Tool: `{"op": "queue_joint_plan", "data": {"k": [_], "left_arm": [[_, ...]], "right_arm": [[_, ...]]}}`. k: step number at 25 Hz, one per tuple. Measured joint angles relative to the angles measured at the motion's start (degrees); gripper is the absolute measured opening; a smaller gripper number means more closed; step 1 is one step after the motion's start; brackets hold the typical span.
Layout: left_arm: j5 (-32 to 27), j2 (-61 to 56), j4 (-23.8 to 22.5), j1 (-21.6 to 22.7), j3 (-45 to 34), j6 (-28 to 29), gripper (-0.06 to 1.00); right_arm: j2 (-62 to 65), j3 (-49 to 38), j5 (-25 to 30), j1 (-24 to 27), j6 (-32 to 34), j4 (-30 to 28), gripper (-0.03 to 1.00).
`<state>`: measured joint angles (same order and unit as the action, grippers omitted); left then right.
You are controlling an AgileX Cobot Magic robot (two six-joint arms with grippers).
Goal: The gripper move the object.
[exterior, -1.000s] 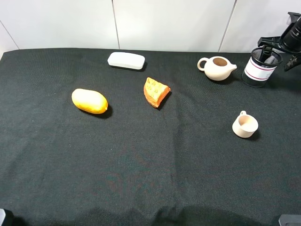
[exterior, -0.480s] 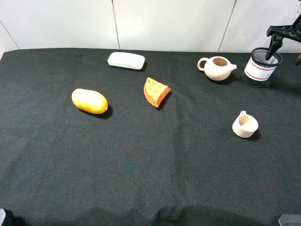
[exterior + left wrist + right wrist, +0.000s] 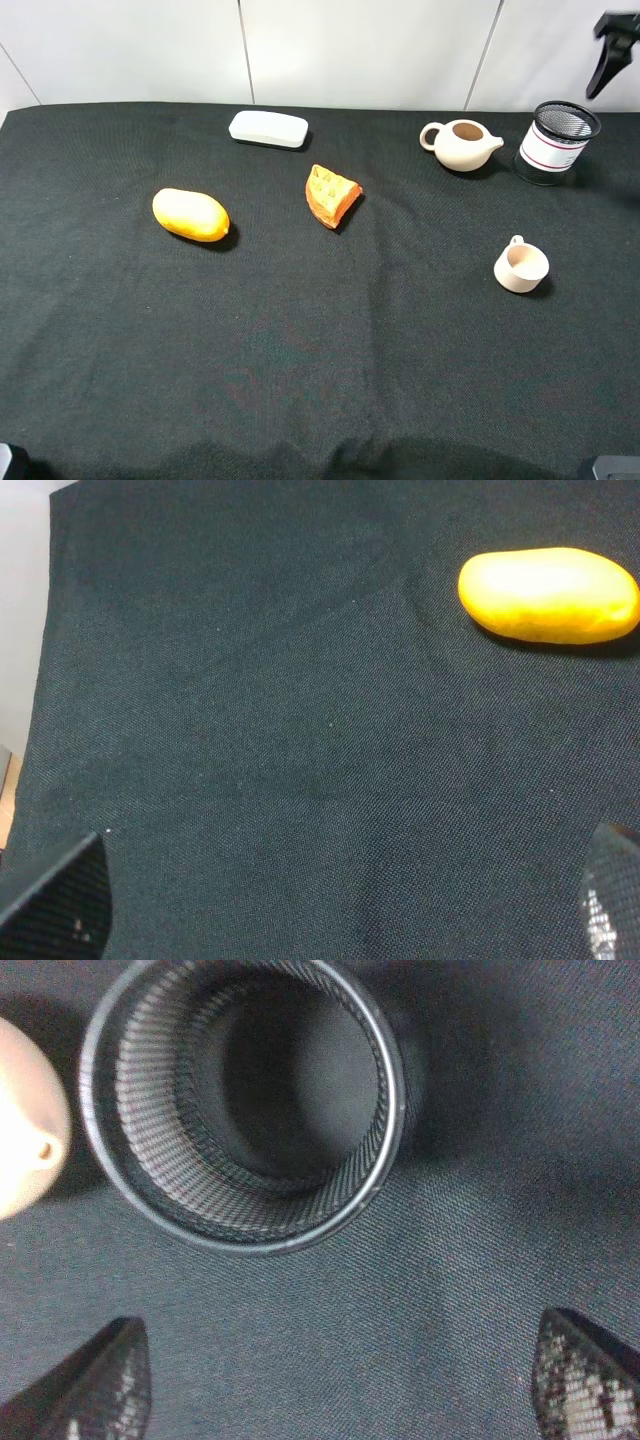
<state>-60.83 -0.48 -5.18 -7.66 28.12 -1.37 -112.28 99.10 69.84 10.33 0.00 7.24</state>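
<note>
Gripper (image 3: 340, 1380) risen, pen cup (image 3: 553, 150) standing (jaws apart)

- I am looking at a black cloth (image 3: 300, 350) covering the table.
- A white case (image 3: 268, 129) is lying near the far edge.
- A yellow fruit (image 3: 190, 214) and an orange wedge (image 3: 332, 195) are lying apart, mid-table.
- A cream teapot (image 3: 463, 145) is standing far right, with a beige cup (image 3: 521, 266) sitting nearer the camera.
</note>
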Motion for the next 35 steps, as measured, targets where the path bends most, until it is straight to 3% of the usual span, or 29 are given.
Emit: {"op": "queue_joint_plan", "data": {"k": [7,20,35], "left_arm": [[0.0,0.0,0.0,0.0,0.0,0.0,0.99],[0.0,0.0,0.0,0.0,0.0,0.0,0.99],[0.0,0.0,0.0,0.0,0.0,0.0,0.99]], "right_arm": [[7.8,-2.1,0.1,0.0,0.0,1.2,0.58],[24.4,-15.8,0.1,0.0,-1.1,5.7,0.58],[46.5,-32.3,0.2,0.0,-2.6,6.4,0.58]]}}
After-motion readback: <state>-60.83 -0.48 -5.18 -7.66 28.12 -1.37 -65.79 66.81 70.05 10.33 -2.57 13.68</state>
